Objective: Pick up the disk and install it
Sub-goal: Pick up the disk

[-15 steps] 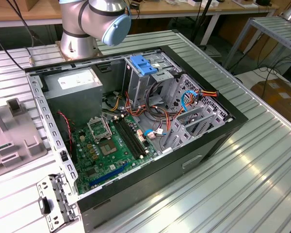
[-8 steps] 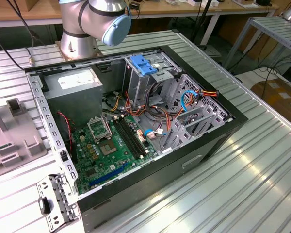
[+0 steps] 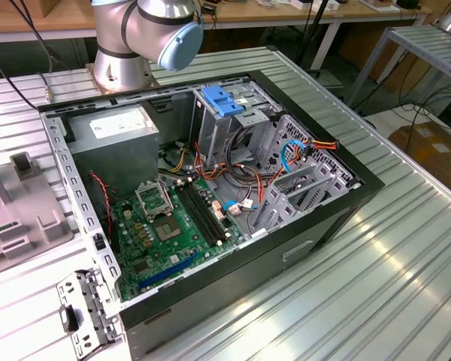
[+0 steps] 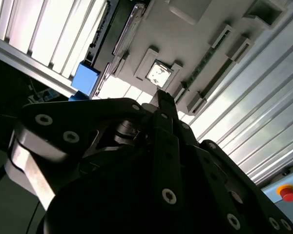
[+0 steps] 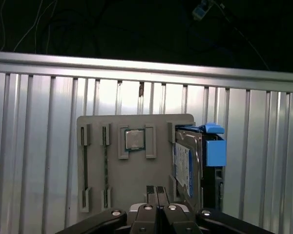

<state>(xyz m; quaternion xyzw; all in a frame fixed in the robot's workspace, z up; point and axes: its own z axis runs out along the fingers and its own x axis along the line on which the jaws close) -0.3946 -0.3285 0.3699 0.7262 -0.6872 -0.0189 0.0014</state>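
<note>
The disk (image 5: 183,168) stands on edge in a slot of a grey fixture plate (image 5: 136,180). It is silver with a blue-and-white label and sits in a bright blue carrier (image 5: 214,152). In the second wrist view the carrier (image 4: 85,78) juts out beside the plate (image 4: 195,44). My gripper (image 5: 156,188) hangs well above the plate and clear of the disk, which lies off to one side of the fingertips. The black fingers (image 4: 162,105) are pressed together with nothing between them.
The plate also holds a processor chip (image 5: 134,140) and a memory stick (image 5: 106,165). In the exterior view an open computer case (image 3: 338,218) lies on the ribbed metal table, with a motherboard (image 3: 161,233), a grey power supply (image 3: 113,143) and a blue latch (image 3: 222,100) on the drive cage.
</note>
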